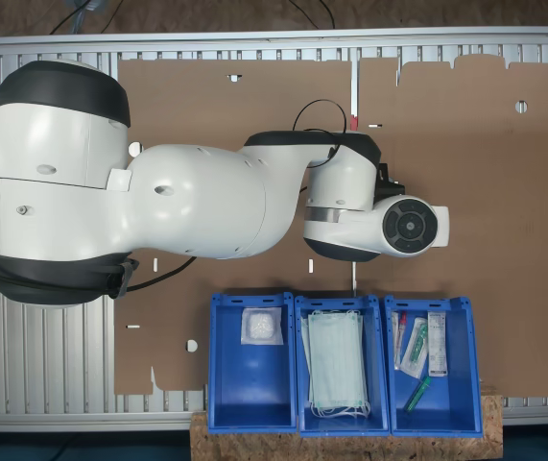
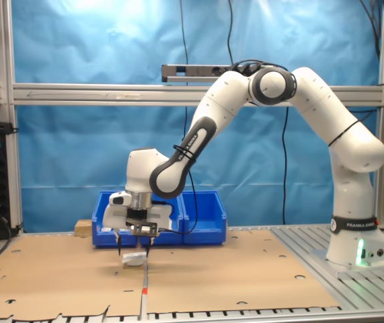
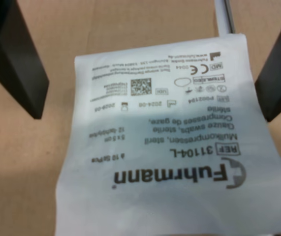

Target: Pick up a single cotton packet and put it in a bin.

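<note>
Gripper (image 2: 132, 245) hanging low over the cardboard sheet (image 2: 212, 276), jaws spread wide, gripping nothing. Between the dark fingers (image 3: 19, 59), flat on that cardboard, the cotton packet (image 3: 174, 142). Behind it, against the cardboard's edge, blue bins (image 2: 198, 215).

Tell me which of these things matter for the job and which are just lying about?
In the job: cotton packet between the open gripper fingers; blue bins.

Lying about: green face masks, small tubes and packets, another white packet, cardboard sheet.
</note>
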You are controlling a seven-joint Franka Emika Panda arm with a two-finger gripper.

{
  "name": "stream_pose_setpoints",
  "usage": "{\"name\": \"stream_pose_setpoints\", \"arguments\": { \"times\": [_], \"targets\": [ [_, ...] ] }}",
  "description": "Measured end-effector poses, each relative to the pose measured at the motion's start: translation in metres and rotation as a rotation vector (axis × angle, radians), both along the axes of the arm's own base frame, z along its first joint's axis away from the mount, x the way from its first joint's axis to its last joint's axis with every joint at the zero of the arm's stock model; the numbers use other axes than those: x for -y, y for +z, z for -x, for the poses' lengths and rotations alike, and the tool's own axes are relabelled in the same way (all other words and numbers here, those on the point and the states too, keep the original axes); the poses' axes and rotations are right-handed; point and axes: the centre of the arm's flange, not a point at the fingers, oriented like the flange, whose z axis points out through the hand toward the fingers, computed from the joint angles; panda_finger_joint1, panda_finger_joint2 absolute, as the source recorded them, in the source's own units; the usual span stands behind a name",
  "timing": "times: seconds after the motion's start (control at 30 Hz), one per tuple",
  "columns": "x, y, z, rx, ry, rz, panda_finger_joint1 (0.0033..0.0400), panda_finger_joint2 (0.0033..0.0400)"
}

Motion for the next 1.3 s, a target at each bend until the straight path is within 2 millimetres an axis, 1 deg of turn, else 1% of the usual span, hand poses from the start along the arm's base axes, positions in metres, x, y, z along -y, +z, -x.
{"name": "stream_pose_setpoints", "arguments": {
  "times": [0.63,1.3],
  "targets": [
    [-0.002,-0.016,0.012,-0.036,0.0,-0.005,0.04,0.04],
    [-0.002,-0.021,0.016,-0.047,0.0,-0.007,0.04,0.04]
  ]
}}
